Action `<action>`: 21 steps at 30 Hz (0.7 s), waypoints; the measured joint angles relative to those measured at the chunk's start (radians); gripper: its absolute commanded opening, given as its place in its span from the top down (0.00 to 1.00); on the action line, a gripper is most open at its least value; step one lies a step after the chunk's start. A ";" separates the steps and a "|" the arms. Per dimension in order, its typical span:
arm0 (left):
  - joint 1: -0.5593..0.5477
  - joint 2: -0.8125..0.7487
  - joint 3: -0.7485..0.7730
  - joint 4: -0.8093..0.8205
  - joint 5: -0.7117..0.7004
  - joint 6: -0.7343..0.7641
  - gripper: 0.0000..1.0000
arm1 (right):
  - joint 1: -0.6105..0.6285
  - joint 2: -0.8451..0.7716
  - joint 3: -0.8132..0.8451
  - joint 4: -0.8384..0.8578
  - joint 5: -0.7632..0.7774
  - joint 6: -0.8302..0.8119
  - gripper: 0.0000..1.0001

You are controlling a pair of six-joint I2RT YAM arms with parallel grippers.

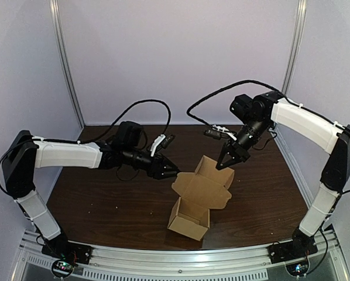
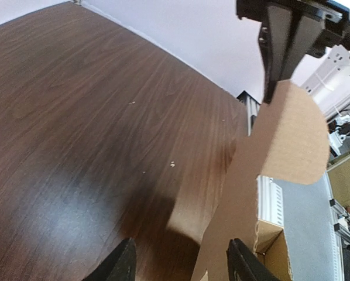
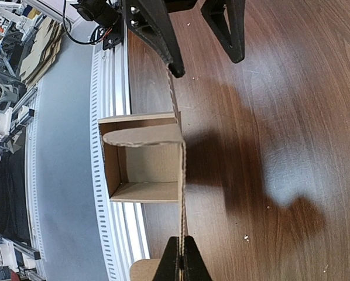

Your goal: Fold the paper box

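The brown paper box (image 1: 188, 218) stands open on the dark wood table (image 1: 105, 199), its lid panel (image 1: 205, 182) raised above it. My right gripper (image 1: 226, 161) is shut on the far edge of that lid. In the right wrist view it (image 3: 181, 260) pinches the panel (image 3: 179, 193) edge-on, and the box cavity (image 3: 146, 167) lies to the left. My left gripper (image 1: 172, 171) is open at the lid's left edge. In the left wrist view the rounded flap (image 2: 292, 134) rises past one of the fingers (image 2: 240, 264), and the right gripper (image 2: 283, 52) holds its top.
An aluminium rail (image 1: 181, 260) runs along the near table edge, close to the box. White enclosure walls and posts (image 1: 69, 70) stand at the back and sides. Black cables (image 1: 146, 105) loop over the far table.
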 measured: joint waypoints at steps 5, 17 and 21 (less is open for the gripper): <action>-0.011 0.000 -0.003 0.050 0.099 -0.014 0.42 | 0.001 0.000 -0.003 0.014 0.016 0.023 1.00; -0.053 0.040 0.000 0.064 0.165 -0.009 0.42 | 0.002 0.000 -0.019 0.021 0.010 0.039 1.00; -0.073 0.071 0.022 0.064 0.179 -0.005 0.42 | 0.002 -0.002 -0.025 0.016 -0.016 0.027 1.00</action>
